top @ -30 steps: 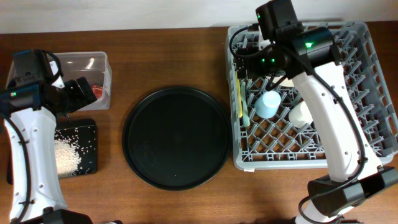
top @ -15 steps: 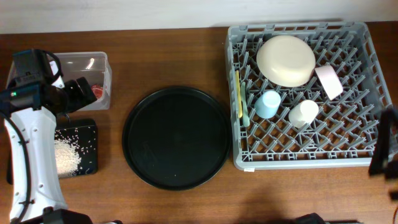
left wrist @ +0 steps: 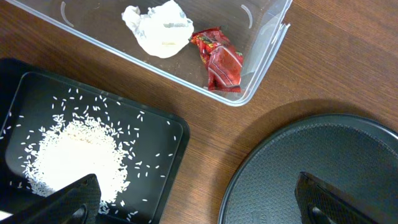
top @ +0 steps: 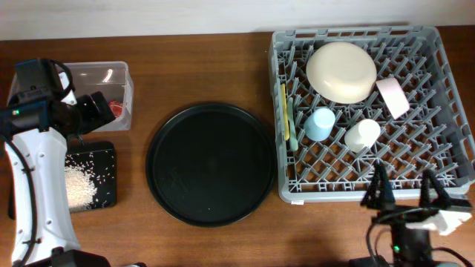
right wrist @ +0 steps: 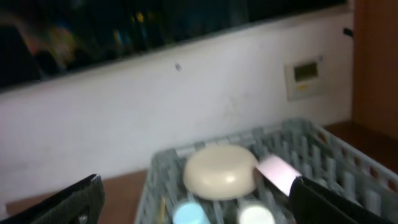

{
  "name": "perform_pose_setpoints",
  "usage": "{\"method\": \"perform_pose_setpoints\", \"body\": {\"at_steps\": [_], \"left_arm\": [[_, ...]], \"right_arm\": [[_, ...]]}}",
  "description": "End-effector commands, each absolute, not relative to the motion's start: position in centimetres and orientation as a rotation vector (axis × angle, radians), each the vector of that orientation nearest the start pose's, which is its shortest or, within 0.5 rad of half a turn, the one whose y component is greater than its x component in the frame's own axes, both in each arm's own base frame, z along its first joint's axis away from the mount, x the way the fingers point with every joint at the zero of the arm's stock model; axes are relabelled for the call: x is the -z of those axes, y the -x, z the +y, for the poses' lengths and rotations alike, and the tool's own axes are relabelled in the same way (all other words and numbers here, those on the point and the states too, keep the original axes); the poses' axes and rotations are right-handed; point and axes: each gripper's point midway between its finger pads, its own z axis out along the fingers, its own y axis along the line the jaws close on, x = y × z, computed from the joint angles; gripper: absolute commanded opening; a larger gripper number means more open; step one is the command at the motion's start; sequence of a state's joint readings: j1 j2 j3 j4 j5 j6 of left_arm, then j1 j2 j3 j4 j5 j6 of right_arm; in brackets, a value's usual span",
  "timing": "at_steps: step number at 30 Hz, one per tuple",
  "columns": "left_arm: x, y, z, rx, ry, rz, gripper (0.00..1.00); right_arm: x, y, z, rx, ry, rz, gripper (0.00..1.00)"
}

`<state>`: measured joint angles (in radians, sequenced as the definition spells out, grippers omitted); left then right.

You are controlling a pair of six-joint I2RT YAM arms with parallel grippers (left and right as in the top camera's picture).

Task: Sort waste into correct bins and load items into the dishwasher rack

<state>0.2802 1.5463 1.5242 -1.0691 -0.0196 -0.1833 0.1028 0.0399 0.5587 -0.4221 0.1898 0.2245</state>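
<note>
The right claw (top: pixel 407 194) was seen at the near edge of the counter, by the right corner, spread wide and gripping nothing. The rack (top: pixel 445 159) lay straight ahead of it, toward the far edge, loaded with the cream bowl (top: pixel 341 70), pink bowl (top: pixel 392 96), blue cup (top: pixel 320 123) and white cup (top: pixel 362 135). The yellow utensil (top: pixel 287 119) was laid along the rack's left side, its long axis running near to far. The left claw (left wrist: pixel 198 186), likewise spread and empty, was held near the left edge. Just beyond it, the white wrapper (left wrist: pixel 158 22) and red wrapper (left wrist: pixel 217 59) lay touching in the clear box (left wrist: pixel 267 43), and the rice (left wrist: pixel 74 152) was heaped in the black tray (left wrist: pixel 168 162). The sorting was judged finished.
</note>
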Motion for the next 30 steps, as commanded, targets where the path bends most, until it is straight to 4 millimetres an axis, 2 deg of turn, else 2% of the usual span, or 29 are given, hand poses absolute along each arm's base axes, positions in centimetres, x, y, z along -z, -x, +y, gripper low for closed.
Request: {"method": "perform_pose_setpoints", "body": {"at_steps": [1,4,8,12,20,24,30], "left_arm": [[-22.3,-35.8,10.9,-0.068,0.62,2.563,0.99],[-22.3,-35.8,10.9,-0.068,0.62,2.563,0.99],[-22.3,-35.8,10.9,-0.068,0.62,2.563,0.99],[-22.3,-35.8,10.9,-0.068,0.62,2.563,0.99],[-22.3,-35.8,10.9,-0.068,0.62,2.563,0.99],[-22.3,-35.8,10.9,-0.068,0.62,2.563,0.99],[-22.3,-35.8,10.9,-0.068,0.62,2.563,0.99]], "right_arm": [[-29.5,-20.3,-0.6,-0.151,-0.205,1.433,0.98],[-27.3,-22.1,-0.3,-0.16,-0.198,1.399,0.98],[-23.3,-23.7,-0.2,-0.153,-0.197,1.423,0.98],[-21.1,-24.2,0.4,-0.125,-0.104,1.464,0.98],[-15.6,-24.6,-1.2,-0.027,-0.14,1.641,0.98],[-15.6,-24.5,-1.9,-0.006,-0.164,1.639,0.98],[-15.7,-24.5,-1.9,-0.006,-0.164,1.637,0.98]]}}
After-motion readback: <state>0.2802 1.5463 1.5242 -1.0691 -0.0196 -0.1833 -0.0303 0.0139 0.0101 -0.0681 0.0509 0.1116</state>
